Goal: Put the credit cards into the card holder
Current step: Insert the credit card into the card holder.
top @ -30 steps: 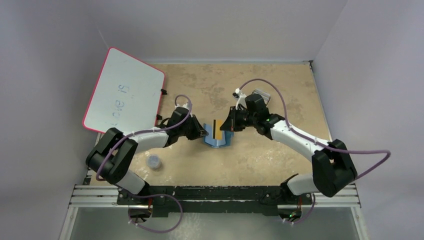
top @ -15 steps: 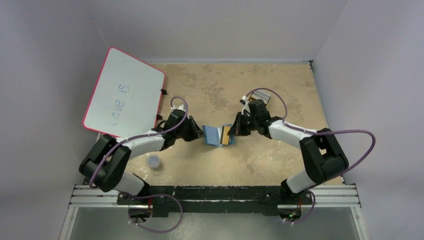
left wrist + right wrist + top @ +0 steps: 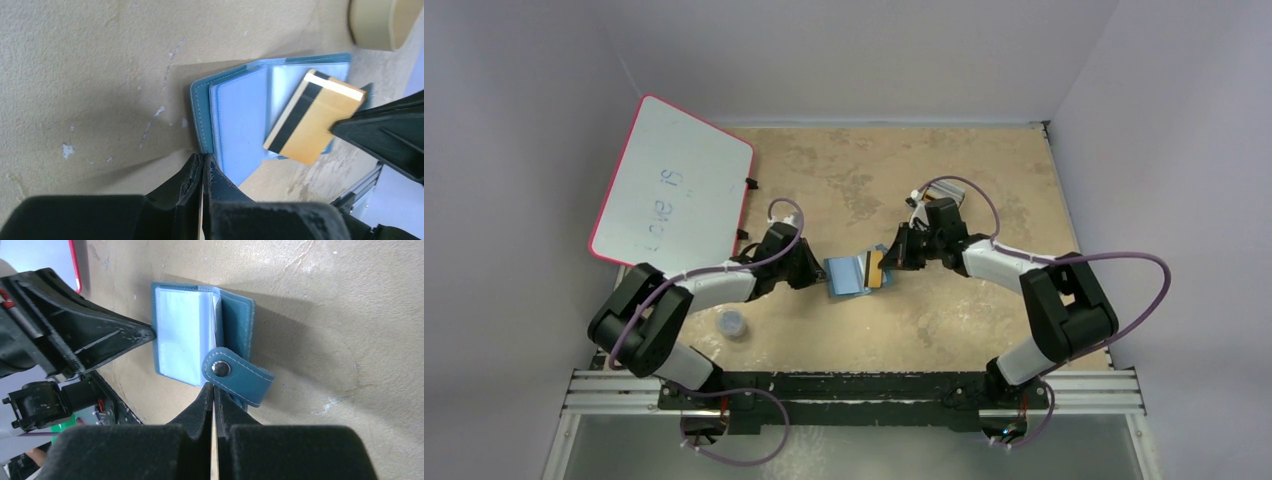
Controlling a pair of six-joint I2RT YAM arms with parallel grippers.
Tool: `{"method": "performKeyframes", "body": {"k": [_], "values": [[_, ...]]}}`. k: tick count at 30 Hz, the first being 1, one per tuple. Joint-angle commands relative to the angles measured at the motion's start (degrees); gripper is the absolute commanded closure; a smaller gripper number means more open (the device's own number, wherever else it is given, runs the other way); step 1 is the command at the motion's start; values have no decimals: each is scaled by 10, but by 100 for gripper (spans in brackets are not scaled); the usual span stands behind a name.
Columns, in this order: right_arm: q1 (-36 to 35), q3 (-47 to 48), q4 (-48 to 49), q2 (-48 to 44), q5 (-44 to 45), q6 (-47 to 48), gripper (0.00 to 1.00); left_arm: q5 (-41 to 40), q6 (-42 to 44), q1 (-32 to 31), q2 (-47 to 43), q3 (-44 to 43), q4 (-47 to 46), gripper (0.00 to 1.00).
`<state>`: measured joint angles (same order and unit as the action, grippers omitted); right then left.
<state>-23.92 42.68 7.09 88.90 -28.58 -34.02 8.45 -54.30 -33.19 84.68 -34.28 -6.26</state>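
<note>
The card holder [image 3: 848, 274] lies open on the table, teal outside with pale clear pockets [image 3: 240, 120] inside. An orange credit card [image 3: 312, 120] with a dark stripe hangs tilted over its right page. My right gripper [image 3: 887, 262] is shut on that card's far end. In the right wrist view the card shows only as a thin pale edge between the right gripper [image 3: 213, 388] fingers, just below the holder's snap strap [image 3: 237, 376]. My left gripper [image 3: 204, 159] is shut, its tips touching the middle of the left edge of the holder's cover. I cannot tell whether it pinches the cover.
A pink-rimmed whiteboard [image 3: 674, 185] leans at the back left. A small clear cap [image 3: 733, 323] sits beside the left arm. A beige tray [image 3: 380, 25] stands beyond the holder, behind the right wrist.
The right gripper has come lower with the card, and the card now lies flatter over the holder's right half. The holder has shifted slightly left and opened flatter. The left gripper moved a little left.
</note>
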Motion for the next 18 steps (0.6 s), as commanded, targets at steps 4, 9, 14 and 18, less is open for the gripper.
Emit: {"method": "performKeyframes", "body": {"k": [4, 9, 14, 18], "values": [[3, 3, 36, 15, -25, -13, 100, -9, 22, -3, 32, -16, 2, 100], [3, 0, 37, 23, -17, -12, 100, -11, 24, -3, 42, -12, -5, 100], [2, 8, 47, 40, -3, -2, 100, -2, 19, -3, 55, -18, -14, 100], [2, 16, 41, 61, -12, 7, 100, 14, 8, -4, 62, -23, -30, 100]]}}
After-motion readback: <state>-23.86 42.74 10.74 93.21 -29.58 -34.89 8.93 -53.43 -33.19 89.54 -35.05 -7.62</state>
